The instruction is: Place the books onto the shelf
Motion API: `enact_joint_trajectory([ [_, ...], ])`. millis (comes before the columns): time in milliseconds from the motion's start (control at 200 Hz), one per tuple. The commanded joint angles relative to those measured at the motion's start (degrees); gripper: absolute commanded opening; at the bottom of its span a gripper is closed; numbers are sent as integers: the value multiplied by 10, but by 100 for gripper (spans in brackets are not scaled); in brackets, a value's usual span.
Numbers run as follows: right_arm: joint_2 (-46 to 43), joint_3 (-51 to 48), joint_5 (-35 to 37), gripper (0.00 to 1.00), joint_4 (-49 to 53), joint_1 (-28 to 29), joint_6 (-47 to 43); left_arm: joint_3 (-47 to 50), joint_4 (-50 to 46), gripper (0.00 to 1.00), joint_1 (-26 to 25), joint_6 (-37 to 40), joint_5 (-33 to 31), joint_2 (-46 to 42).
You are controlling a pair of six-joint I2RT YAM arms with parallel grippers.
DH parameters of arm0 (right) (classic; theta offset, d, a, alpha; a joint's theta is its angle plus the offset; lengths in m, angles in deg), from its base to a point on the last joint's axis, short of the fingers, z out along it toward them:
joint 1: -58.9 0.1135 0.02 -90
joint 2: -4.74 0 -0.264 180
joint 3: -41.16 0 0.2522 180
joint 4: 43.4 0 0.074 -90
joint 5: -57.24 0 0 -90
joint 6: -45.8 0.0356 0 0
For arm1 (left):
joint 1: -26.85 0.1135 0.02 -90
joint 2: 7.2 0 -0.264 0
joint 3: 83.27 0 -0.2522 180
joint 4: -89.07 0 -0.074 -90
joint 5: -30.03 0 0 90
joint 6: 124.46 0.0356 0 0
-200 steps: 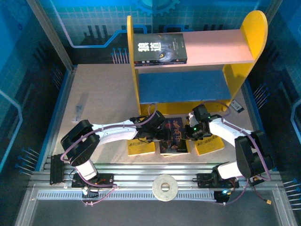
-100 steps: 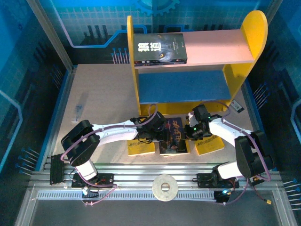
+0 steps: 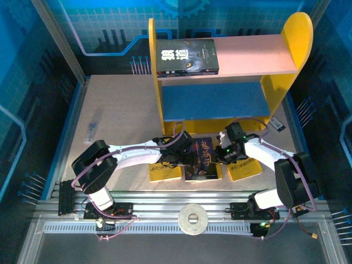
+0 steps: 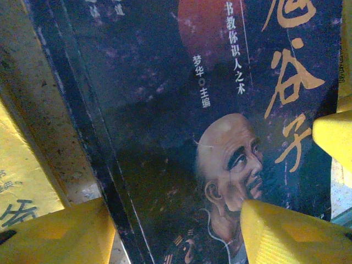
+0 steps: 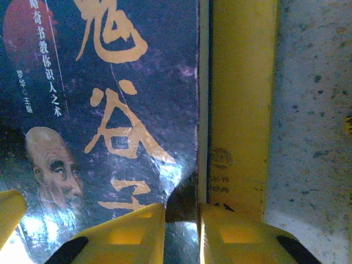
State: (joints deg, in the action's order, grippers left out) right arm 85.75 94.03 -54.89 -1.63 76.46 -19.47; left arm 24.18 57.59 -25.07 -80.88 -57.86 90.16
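**Dark book flat on a yellow book with a gripper at each side edge**

The dark book (image 3: pixel 202 162) lies on a yellow book at the near side, between two yellow books and just in front of the shelf (image 3: pixel 294 33), whose upper board already carries a wolf-cover book (image 3: pixel 187 56); the left gripper (image 3: pixel 184 158) stands partly open and holds nothing, its fingers (image 4: pixel 60 236) astride the book's left edge, one over the cover, the other beside the left yellow book (image 3: pixel 165 173); the right gripper (image 3: pixel 221 154) is drawn almost shut at the book's right edge, over the yellow book (image 3: pixel 246 169) beneath it, and I cannot tell whether it pinches anything; as I judge the risks, a squeeze from the left could catch only the cover, so the book flops open, or could drag the yellow neighbour along; the right fingers could snag the yellow book beneath; two arms pulling on one book could twist it loose.
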Motion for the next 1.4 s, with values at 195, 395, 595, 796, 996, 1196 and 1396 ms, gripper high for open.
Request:
enact_joint_trajectory([
  [195,15,4,-82,23,-35,19,-13,7,155,60,-15,4,54,-28],
  [395,14,3,-81,23,-38,19,-13,25,181,59,-15,0,55,-47],
  [595,11,-3,-84,24,-42,19,-11,33,187,57,-15,-2,53,-57],
  [796,9,-6,-88,23,-46,19,-9,39,192,54,-16,-4,54,-57],
  [996,5,-5,-82,24,-41,19,-10,35,173,48,-16,-4,40,-57],
  [1196,-1,-2,-73,29,-27,12,-17,29,129,42,-16,12,14,-67],
  [1396,-9,2,-71,35,-19,6,-20,24,93,37,-16,27,-8,-81],
])
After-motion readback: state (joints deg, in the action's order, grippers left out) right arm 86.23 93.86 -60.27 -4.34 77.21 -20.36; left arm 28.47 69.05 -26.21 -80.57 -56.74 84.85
